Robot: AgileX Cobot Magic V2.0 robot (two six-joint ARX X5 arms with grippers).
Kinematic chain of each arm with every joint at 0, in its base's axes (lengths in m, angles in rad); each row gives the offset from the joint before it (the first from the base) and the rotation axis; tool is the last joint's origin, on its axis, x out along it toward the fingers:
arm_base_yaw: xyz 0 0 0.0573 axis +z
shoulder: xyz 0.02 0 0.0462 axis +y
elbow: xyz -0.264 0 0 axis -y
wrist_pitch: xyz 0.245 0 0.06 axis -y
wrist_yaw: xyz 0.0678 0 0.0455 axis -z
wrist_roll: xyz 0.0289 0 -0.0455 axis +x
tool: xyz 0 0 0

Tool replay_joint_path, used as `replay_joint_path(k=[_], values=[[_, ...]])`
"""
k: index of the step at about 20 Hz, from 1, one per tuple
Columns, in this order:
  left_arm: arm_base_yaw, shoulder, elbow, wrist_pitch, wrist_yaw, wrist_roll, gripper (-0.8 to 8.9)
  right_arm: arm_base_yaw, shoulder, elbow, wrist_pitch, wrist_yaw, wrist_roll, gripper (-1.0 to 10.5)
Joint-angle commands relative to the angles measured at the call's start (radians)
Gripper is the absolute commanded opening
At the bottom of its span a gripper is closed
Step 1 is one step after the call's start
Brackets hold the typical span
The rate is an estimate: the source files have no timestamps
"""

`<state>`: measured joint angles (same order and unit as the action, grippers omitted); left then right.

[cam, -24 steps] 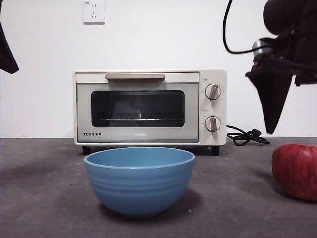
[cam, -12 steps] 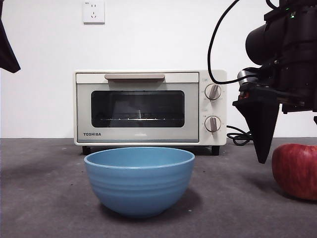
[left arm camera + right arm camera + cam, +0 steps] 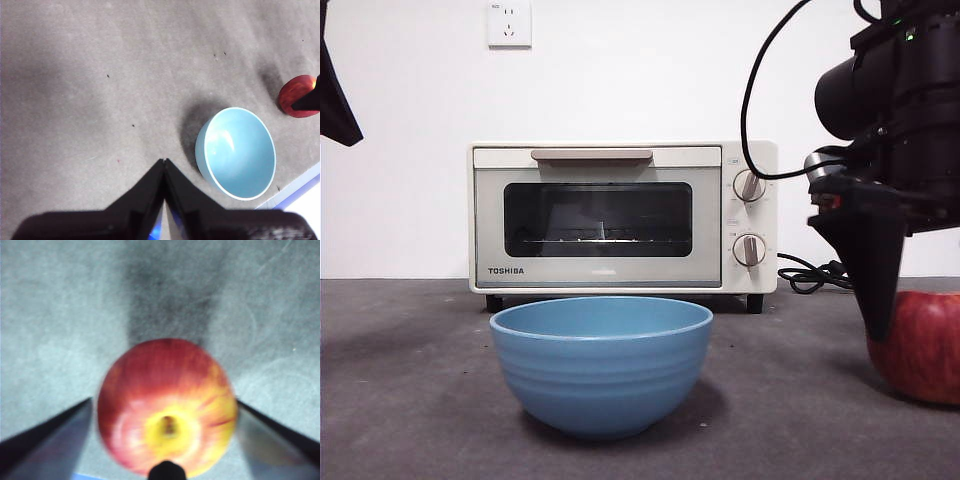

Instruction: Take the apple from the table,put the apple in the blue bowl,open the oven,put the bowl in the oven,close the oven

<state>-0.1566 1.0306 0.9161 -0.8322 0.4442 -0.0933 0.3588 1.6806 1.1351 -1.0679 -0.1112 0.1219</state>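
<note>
The right gripper (image 3: 165, 410) straddles the round, glossy red-and-yellow apple (image 3: 166, 407), its 2 black jaws spread apart. The left gripper (image 3: 164, 161), jaws pressed together, hangs above the matte grey table (image 3: 100, 75) near the ridged light-blue bowl (image 3: 601, 365).

apple (image 3: 925, 345) cut by edge, partly behind right gripper (image 3: 880, 325)

The right gripper (image 3: 905, 325) hangs low at the right side of the scene, its dark wrist and cable rising above it and its pointed black jaws aimed straight down. The jaws are spread wide, one on each side of the apple (image 3: 166, 407), right up against the fruit. The left gripper (image 3: 164, 161) waits high at the far left, well apart from the right one, its two jaws pressed together tip to tip.
</note>
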Motion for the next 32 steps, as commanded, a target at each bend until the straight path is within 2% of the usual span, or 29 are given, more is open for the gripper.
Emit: replay_joint_path(k=[1,2,3,6,8,11,13,16,20,23,25,29,32], values=[[-0.002,0.002,-0.003,0.008,0.000,0.018,-0.04,0.001,0.011,-0.008,-0.002,0.000,0.015,0.9],[-0.002,0.002,-0.003,0.008,0.000,0.018,-0.04,0.001,0.011,-0.008,-0.005,0.000,0.015,0.2],[-0.002,0.002,-0.003,0.008,0.000,0.018,-0.04,0.001,0.011,-0.008,-0.006,0.003,0.015,-0.1],[-0.002,0.002,-0.003,0.008,0.000,0.019,-0.04,0.001,0.010,0.005,-0.009,0.056,0.008,-0.1],[-0.002,0.002,-0.003,0.009,0.000,0.019,-0.04,0.001,0.002,0.061,-0.071,0.050,0.008,0.0],[-0.002,0.002,-0.003,0.011,0.000,0.019,-0.04,0.023,-0.004,0.191,-0.187,-0.015,0.017,0.0],[-0.002,0.002,-0.003,0.011,0.000,0.019,-0.04,0.068,-0.004,0.255,-0.208,-0.069,0.017,0.0],[-0.002,0.002,-0.003,0.011,0.000,0.019,-0.04,0.185,-0.004,0.292,-0.155,-0.144,0.029,0.0],[-0.002,0.002,-0.003,0.013,0.000,0.019,-0.04,0.353,-0.003,0.293,-0.014,-0.150,0.090,0.0],[-0.002,0.002,-0.003,0.014,0.000,0.019,-0.04,0.440,-0.002,0.293,0.072,-0.147,0.121,0.0],[-0.002,0.002,-0.003,0.015,0.000,0.019,-0.04,0.472,0.007,0.293,0.095,-0.139,0.141,0.0],[-0.002,0.002,-0.003,0.016,0.000,0.019,-0.04,0.486,0.049,0.293,0.104,-0.068,0.164,0.0],[-0.002,0.002,-0.003,0.016,0.000,0.019,-0.04,0.486,0.104,0.293,0.116,-0.072,0.164,0.0]])
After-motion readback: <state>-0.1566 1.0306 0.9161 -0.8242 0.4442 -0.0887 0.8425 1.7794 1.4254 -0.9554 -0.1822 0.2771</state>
